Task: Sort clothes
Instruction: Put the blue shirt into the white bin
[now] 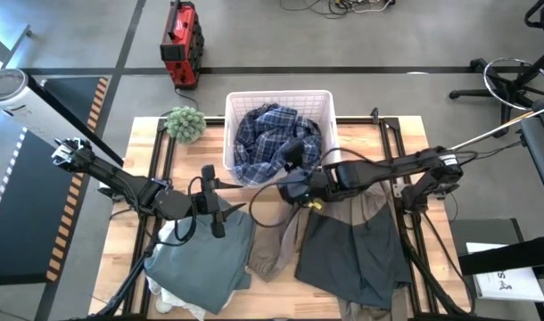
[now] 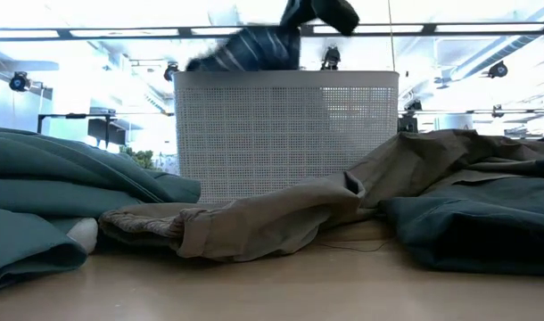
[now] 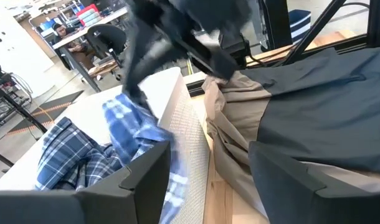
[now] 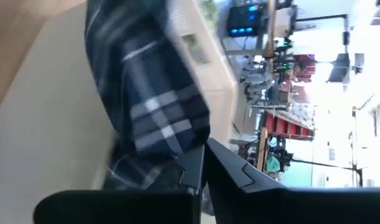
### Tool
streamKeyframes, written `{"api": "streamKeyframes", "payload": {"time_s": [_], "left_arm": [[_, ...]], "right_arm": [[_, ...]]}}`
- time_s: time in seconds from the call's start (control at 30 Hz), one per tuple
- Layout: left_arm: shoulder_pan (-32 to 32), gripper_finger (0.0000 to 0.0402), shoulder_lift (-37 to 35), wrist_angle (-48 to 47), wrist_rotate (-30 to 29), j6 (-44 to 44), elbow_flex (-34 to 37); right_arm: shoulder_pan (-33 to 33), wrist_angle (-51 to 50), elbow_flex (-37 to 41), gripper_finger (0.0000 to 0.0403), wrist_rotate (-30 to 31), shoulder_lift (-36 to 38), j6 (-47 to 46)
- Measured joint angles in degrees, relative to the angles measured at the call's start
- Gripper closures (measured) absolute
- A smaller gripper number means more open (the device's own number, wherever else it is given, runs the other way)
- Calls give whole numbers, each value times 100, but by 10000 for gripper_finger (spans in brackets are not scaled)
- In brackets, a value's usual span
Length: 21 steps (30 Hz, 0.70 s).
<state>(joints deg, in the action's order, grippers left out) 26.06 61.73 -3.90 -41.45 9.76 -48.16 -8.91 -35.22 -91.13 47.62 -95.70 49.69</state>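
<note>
Wooden worktop [image 1: 129, 223], workshop floor beyond. Right tool [image 1: 292, 153] over white bin [image 1: 281, 100], fingers pinched on plaid shirt [image 1: 263, 134], mostly inside bin. Left tool [image 1: 217, 212] gaping, empty, above grey-green garment [image 1: 201, 259]. Clothes soft, light, floppy; likely best pinched at bunched fold. Tan piece [image 1: 276, 241] and dark grey piece [image 1: 352, 254] overlap; may drag together. Plant [image 1: 185, 123] beside bin.

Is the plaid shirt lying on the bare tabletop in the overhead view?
No, the plaid shirt sits inside the white bin, with the right gripper over it.

Blue-white plaid shirt [image 3: 84, 155] in the white bin [image 3: 177, 106], tan garment [image 3: 230, 118] just beside.
</note>
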Motion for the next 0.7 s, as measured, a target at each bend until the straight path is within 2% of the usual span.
{"api": "streamKeyframes", "payload": {"time_s": [0.17,0.27,0.47,0.7], "left_arm": [[0,201,0,0,2,0,0],[0,199,0,0,0,0,0],[0,189,0,4,2,0,0],[0,188,0,0,2,0,0]], "right_arm": [[239,-12,-648,403,-117,0,47],[606,-94,-1090,403,-536,0,-105],[1714,-802,-1720,403,-2430,5,-926],[3014,-1074,-1531,403,-4470,8,-1800]]}}
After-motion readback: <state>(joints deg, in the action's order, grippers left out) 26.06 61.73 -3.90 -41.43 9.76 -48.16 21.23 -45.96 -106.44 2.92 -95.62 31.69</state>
